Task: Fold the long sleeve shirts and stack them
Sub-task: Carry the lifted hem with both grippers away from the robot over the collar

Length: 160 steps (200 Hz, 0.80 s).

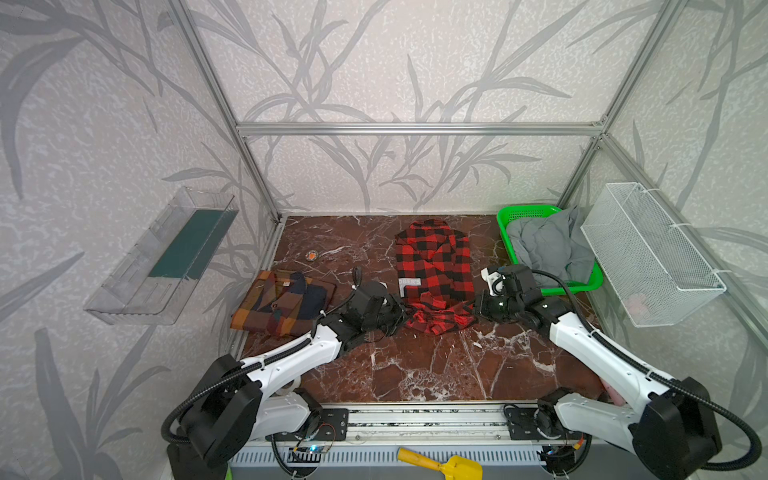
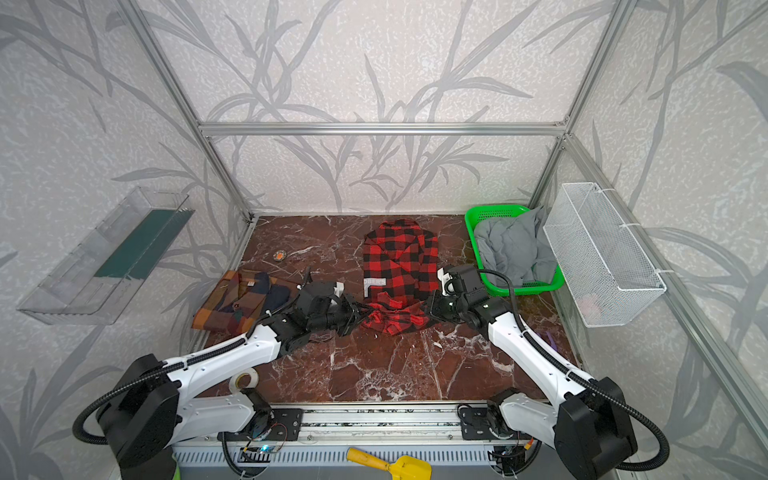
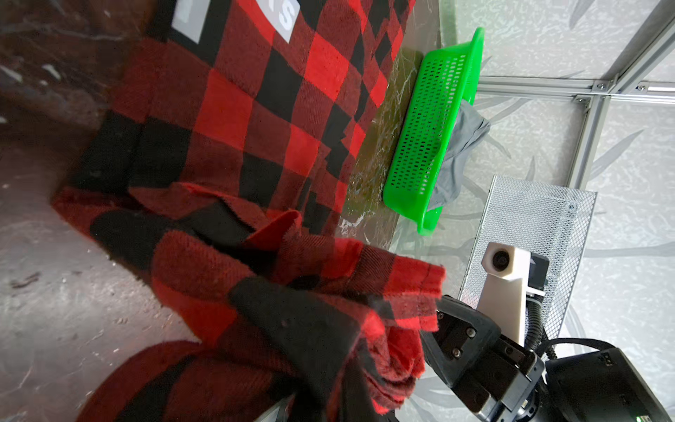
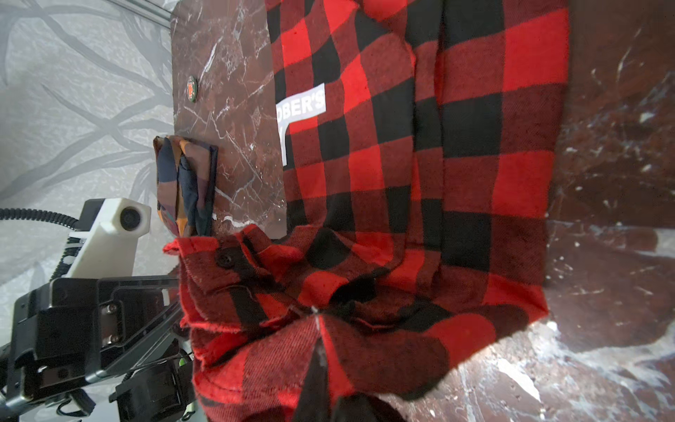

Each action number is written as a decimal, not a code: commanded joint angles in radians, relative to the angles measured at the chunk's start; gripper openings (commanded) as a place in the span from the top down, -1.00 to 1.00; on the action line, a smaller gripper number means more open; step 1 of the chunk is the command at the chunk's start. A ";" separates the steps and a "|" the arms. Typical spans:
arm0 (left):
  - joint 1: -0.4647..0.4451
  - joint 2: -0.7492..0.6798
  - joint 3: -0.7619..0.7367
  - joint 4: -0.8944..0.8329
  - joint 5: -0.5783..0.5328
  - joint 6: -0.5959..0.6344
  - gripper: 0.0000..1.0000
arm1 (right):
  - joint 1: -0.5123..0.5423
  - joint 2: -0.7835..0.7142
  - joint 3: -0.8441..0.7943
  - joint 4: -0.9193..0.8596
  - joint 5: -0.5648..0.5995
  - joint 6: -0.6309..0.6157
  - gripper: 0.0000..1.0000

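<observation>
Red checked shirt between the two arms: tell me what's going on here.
Both arms are working on the red-and-black shirt, which lies on the marble table. The left gripper and the right gripper are each shut on its bunched near hem, one at each corner. The brown plaid shirt already lies folded at the table's left edge, apart from it, so nothing is stacked yet.

Both top views are being lit brightly and evenly from overhead, and only faint, soft shadows are being cast onto the marble tabletop point(image 1: 415, 365). Toward the frame edges the frame bars point(image 1: 221, 95) are being splayed outward by wide-angle distortion. In the left wrist view the tabletop is being washed grey by glare at lower left, and the nearest folds of the red-and-black shirt point(image 3: 226, 109) are being rendered soft. In the right wrist view white glare is being thrown across the marble at lower right.
</observation>
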<state>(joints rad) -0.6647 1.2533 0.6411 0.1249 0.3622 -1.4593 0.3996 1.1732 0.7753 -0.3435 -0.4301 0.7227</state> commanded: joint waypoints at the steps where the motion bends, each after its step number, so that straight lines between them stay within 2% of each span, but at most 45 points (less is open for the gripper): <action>1: 0.023 0.034 0.042 0.022 0.040 -0.006 1.00 | -0.026 0.033 0.039 0.053 -0.028 -0.017 1.00; 114: 0.105 0.219 0.194 -0.007 0.111 0.051 1.00 | -0.109 0.235 0.111 0.155 -0.049 -0.021 1.00; 160: 0.131 0.280 0.208 -0.003 0.142 0.058 1.00 | -0.131 0.297 0.130 0.170 -0.016 -0.036 1.00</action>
<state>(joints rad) -0.5491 1.5120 0.8196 0.1265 0.4706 -1.4055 0.2844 1.4456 0.8734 -0.2100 -0.4534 0.7048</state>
